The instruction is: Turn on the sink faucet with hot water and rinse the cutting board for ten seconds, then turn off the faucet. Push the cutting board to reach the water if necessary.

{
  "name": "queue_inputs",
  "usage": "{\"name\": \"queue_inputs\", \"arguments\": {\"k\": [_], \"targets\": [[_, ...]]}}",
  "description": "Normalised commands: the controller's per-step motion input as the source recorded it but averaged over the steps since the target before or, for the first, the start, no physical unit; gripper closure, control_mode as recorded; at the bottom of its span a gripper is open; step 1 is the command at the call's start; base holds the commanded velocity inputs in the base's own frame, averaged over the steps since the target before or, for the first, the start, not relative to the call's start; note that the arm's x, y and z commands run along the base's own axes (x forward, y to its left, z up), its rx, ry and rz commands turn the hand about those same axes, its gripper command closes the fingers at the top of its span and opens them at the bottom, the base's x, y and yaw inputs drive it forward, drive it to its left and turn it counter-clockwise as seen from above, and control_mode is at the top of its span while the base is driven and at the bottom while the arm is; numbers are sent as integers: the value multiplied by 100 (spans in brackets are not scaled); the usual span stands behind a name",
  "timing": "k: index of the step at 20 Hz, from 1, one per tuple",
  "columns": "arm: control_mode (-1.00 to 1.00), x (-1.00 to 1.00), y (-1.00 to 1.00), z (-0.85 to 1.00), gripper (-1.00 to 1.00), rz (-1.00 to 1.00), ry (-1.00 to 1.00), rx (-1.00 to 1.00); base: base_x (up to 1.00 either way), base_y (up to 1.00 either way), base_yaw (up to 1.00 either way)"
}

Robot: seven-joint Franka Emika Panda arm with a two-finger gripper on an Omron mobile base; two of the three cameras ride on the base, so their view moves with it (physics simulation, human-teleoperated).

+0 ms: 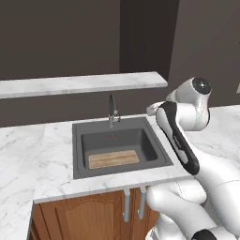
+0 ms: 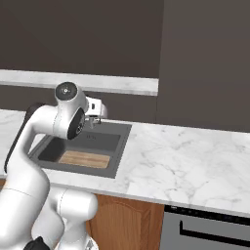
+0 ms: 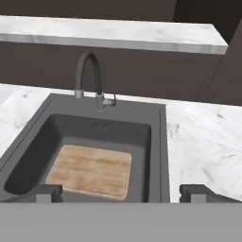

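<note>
— Item one, the basin?

— Sink [image 1: 77, 150]: dark grey, rectangular, wide flat rim, set into the white marble counter [image 1: 28, 154]. Its back edge runs along below a raised marble ledge [image 1: 79, 84] against the dark wall.

— Contents?

— One cutting board [image 1: 114, 159], light-brown wood with streaky grain, lying flat on the basin floor. It sits toward the front wall of the sink, covering most of the floor's width; the back strip of the floor by the drain holes is bare. In the hand view the board [image 3: 90, 171] lies at the near middle of the basin.

— Fixture?

— Sink faucet [image 1: 112, 110]: slim, dark metal, tall arched gooseneck, mounted at the middle of the sink's back rim. From the hand view its spout [image 3: 88, 75] curves over to the left and a small lever handle [image 3: 111, 101] juts out sideways at the base. I can see no stream under the spout.

— And the tool?

— Gripper [image 3: 121, 193]: the two dark fingertips stand wide apart, one at each lower corner of the hand view, with nothing between them. It holds nothing and touches nothing. It hangs above the counter to the front right of the sink, facing the faucet.

— Below the counter?

— Wooden cabinet doors [image 1: 93, 215] with two pale vertical handles.
</note>
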Motion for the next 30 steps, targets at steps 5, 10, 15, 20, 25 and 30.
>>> {"name": "queue_inputs", "arguments": {"k": [5, 10, 15, 20, 25, 30], "targets": [[-100, 0, -7, -23, -100, 0, -30, 4, 0, 0, 0], [-100, 0, -4, -31, -100, 0, -27, 4, 0, 0, 0], [-100, 0, -1, -18, -100, 0, -16, 2, 0, 0, 0], [-100, 7, 0, -15, -100, 0, -9, 1, 0, 0, 0], [-100, 12, 0, -14, -100, 0, -4, 1, 0, 0, 0], [-100, 19, 0, -5, -100, 0, 0, 0, 0, 0, 0]]}}
